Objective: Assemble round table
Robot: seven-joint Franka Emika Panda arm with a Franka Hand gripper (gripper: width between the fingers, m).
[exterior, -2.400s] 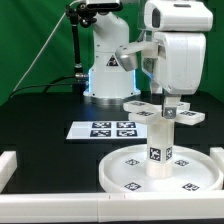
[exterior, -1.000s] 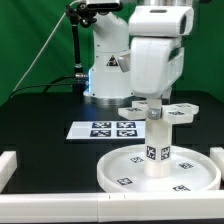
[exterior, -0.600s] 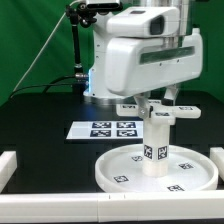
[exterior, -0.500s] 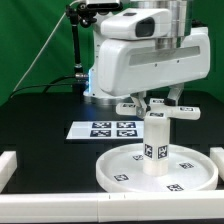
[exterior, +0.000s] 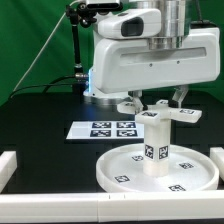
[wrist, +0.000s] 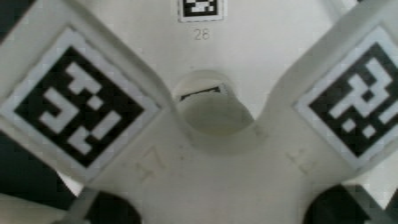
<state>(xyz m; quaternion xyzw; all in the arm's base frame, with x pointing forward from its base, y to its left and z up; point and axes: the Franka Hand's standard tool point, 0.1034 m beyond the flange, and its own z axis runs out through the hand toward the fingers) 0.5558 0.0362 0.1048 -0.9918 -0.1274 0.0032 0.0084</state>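
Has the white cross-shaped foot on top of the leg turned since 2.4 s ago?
Yes. The white cross-shaped foot has rotated on top of the short white cylinder leg, its arms pointing differently, while the flat marker board stays fixed. The end effector's wrist turned with it.

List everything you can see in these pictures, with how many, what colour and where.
round disc: one, white, rimmed, tagged, on the table at the front, toward the exterior view's right.
cylinder leg: one, white, tagged, upright at the disc's middle.
cross-shaped foot: one, white, tagged arms, level on top of the leg; it fills the wrist view.
marker board: one, white with four black tags, flat on the table behind the disc.
rails: white, along the table's front and side edges.
table: one, black.
backdrop: green, behind.
robot arm: one, white, over the foot.
pincer: one, at the foot; open or shut cannot be told.
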